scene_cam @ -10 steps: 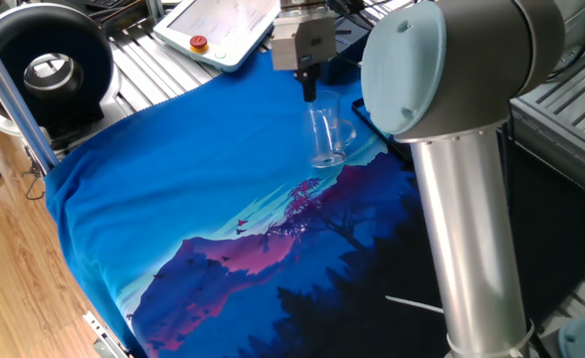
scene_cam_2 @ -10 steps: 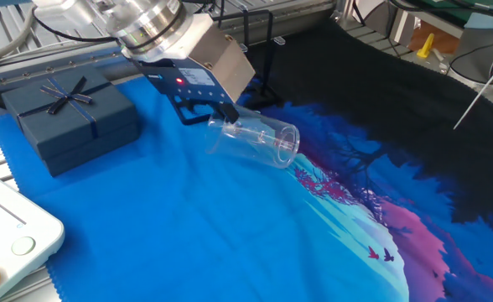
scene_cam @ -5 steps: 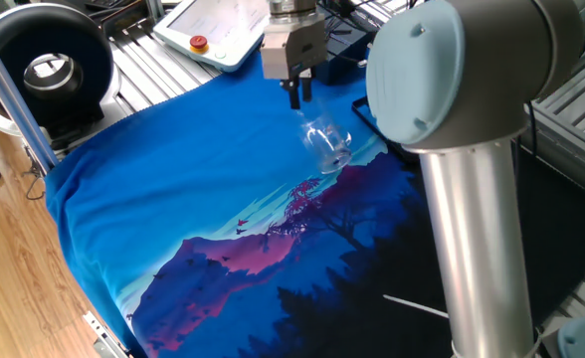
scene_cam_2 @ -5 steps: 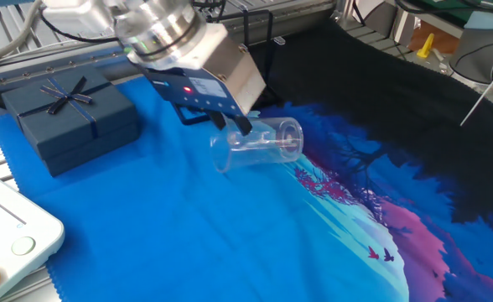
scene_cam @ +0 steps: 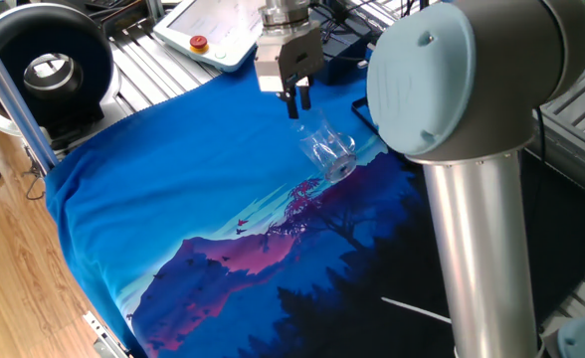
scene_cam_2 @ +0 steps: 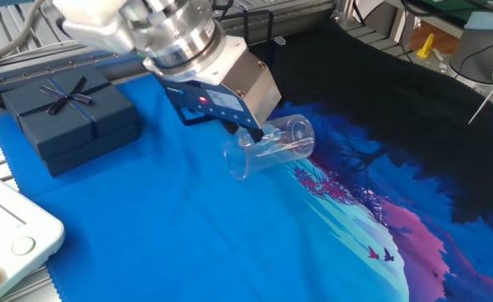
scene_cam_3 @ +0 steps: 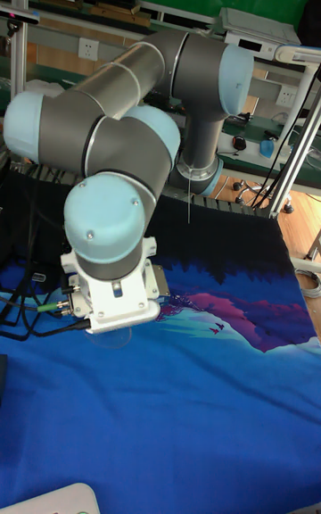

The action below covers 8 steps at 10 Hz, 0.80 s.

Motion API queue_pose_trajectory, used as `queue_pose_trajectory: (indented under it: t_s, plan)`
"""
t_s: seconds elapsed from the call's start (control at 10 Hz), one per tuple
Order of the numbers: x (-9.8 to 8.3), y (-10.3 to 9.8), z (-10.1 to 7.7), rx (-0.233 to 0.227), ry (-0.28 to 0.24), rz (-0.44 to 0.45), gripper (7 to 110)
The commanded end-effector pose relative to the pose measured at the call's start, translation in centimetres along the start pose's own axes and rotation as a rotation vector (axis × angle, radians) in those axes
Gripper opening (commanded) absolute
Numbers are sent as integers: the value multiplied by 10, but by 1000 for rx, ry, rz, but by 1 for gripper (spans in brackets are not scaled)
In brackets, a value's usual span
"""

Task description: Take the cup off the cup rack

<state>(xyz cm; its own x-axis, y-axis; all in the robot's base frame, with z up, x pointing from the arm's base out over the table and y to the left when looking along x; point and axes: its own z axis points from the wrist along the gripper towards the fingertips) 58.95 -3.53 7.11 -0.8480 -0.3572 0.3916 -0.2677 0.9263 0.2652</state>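
Blue cloth (scene_cam_2: 146,226) under tool (scene_cam_2: 251,134) open above tilted cup (scene_cam_2: 272,147)

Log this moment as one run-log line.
gripper: open above cup | cup: tilted on its side, off the cup rack | cup rack: behind gripper, at cloth's far edge | phase: cup released

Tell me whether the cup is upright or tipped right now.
Tipped. The cup lies tilted on its side under the open claw, off the cup rack, its open mouth facing sideways above the blue cloth.
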Motion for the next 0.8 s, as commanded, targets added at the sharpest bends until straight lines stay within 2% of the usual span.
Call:
queue_pose_trajectory:
  t_s: [0.0, 0.1, 0.2, 0.3, 0.5, 0.7]
  plan:
    - [-12, -7, 10, -55, -22, -100, 44]
    - [-22, 1, 5, -113, -46, -157, 44]
    - [-26, 18, 1, -188, -68, -202, 44]
    - [-19, 28, -1, -229, -52, -233, 44]
    - [-13, 29, 2, -250, -37, -278, 44]
    - [-15, 33, 14, -309, -62, -341, 44]
